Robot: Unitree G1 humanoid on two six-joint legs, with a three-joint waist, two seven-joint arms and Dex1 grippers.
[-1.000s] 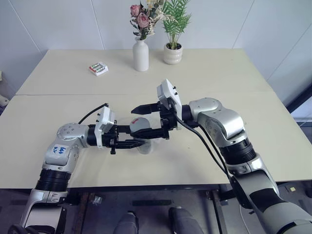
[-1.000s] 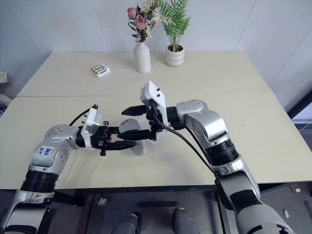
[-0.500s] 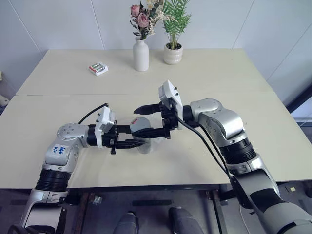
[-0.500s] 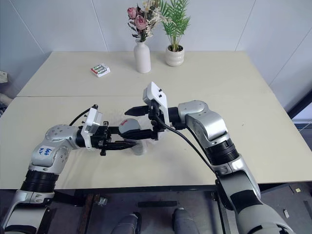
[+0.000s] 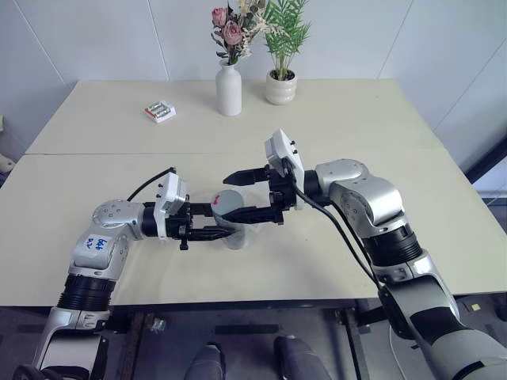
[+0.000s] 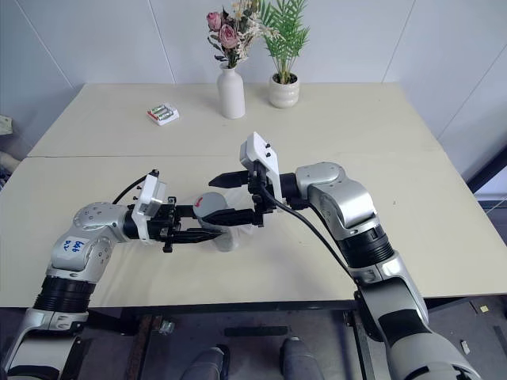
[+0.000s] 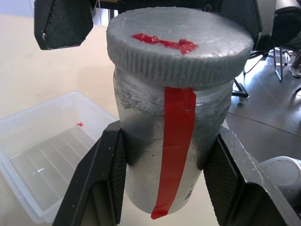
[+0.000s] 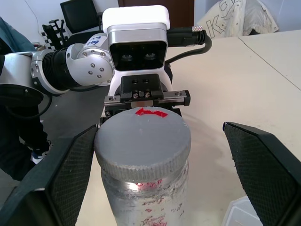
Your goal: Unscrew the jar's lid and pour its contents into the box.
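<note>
Not far into the job yet. Lid [image 7: 178,44] screwed down on the jar [image 7: 169,155], red mark on top, red stripe running down the side, so the unscrewing is all yet to do and the pouring after that. Contents hidden inside, can't tell how much is in there.

Nearest the front edge of the table [image 5: 71,237]: left gripper [image 5: 220,229] clenched on the jar's body, holding it upright just above the tabletop, roughly mid-width and towards the front. Fingers [image 7: 106,183] pressed flat against both sides of the silvery wall in the left wrist view.

Just behind and above that: right gripper [image 5: 249,195] reaching in from the other side, jaws spread wide, one finger [image 8: 70,165] either side of the lid but not gripping it, clear gap on one side only. Probably lining up for the twist; needs to close squarely on the ribbed rim or it'll slip.

Right under and beside the jar: the box [image 7: 42,169], clear plastic, sitting flat on the table, empty apart from a tiny red speck on the bottom. Handy spot for tipping once the cap is off.

Way back near the far edge: small white pack [image 5: 160,111] with red and green items towards the left corner, then a white vase [image 5: 229,89] with flowers and a little potted plant [image 5: 281,83] about mid-edge. None of that in the way.
</note>
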